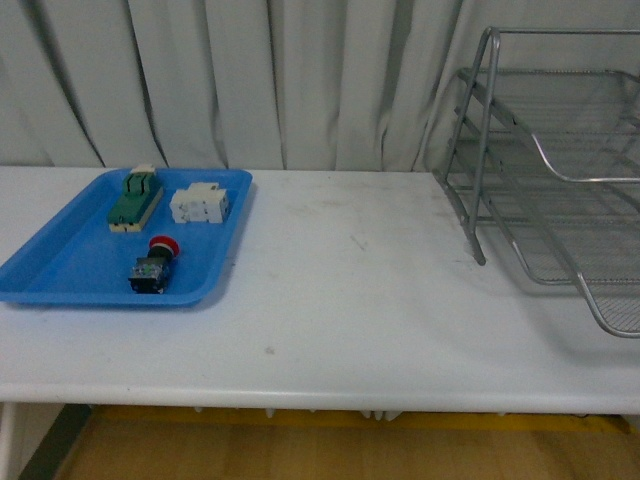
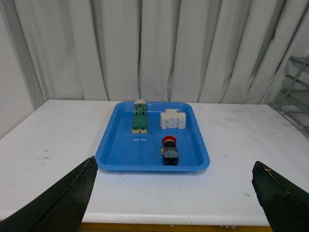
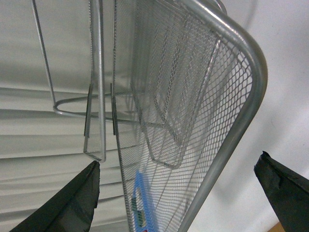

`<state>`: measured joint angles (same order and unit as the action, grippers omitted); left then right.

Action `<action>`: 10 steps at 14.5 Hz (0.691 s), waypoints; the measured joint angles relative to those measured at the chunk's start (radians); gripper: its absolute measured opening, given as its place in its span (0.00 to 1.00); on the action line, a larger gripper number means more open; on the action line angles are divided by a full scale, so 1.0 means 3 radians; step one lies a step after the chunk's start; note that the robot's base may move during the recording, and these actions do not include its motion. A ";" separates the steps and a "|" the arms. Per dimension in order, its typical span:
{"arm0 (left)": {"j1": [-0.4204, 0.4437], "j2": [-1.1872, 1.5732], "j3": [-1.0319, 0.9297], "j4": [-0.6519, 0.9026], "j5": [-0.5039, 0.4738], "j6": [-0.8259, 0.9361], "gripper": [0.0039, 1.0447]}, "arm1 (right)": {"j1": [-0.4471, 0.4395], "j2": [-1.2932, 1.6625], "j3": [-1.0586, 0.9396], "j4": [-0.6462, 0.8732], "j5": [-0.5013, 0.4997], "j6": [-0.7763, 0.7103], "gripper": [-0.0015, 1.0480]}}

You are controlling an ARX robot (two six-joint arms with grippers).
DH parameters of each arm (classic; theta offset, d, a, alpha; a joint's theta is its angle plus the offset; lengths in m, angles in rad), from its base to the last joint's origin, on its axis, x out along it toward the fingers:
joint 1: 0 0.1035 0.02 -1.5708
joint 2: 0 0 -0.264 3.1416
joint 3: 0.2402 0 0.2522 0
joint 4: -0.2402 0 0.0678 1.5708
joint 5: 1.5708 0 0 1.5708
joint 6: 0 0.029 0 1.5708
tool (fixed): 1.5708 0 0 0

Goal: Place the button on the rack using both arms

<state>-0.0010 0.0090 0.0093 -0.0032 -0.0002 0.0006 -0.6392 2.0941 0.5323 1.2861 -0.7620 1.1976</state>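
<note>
The button [image 1: 153, 266], red cap on a black and teal body, lies on its side near the front of a blue tray [image 1: 60, 270] on the left of the table. In the left wrist view the button [image 2: 170, 151] lies straight ahead of my open left gripper [image 2: 174, 193], well short of it, with nothing between the black fingertips [image 2: 67, 195]. The silver wire-mesh rack [image 1: 560, 180] stands at the table's right end. My right gripper [image 3: 176, 193] is open and close against the rack's mesh tray [image 3: 193, 111]. Neither arm shows in the front view.
A green and cream switch [image 1: 135, 198] and a white terminal block [image 1: 199, 205] lie at the back of the blue tray. The white table [image 1: 350, 300] runs between tray and rack. Pale curtains [image 1: 250, 80] hang behind. The table's front edge is near.
</note>
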 joint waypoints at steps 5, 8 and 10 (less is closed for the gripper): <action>0.0000 0.0000 0.0000 0.0000 0.0000 0.0000 0.94 | -0.0404 -0.1225 -0.0849 -0.0019 -0.0034 -0.0449 0.82; 0.0000 0.0000 0.0000 0.0000 0.0001 0.0000 0.94 | -0.0128 -0.2210 -0.1228 -0.0490 0.0262 -0.1850 0.62; 0.0000 0.0000 0.0000 0.0000 0.0000 0.0000 0.94 | 0.0120 -0.2936 -0.1386 -0.0814 0.0482 -0.2856 0.47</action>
<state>-0.0010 0.0090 0.0093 -0.0032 -0.0002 0.0006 -0.6033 1.2133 0.1165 1.0420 -0.6174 0.3408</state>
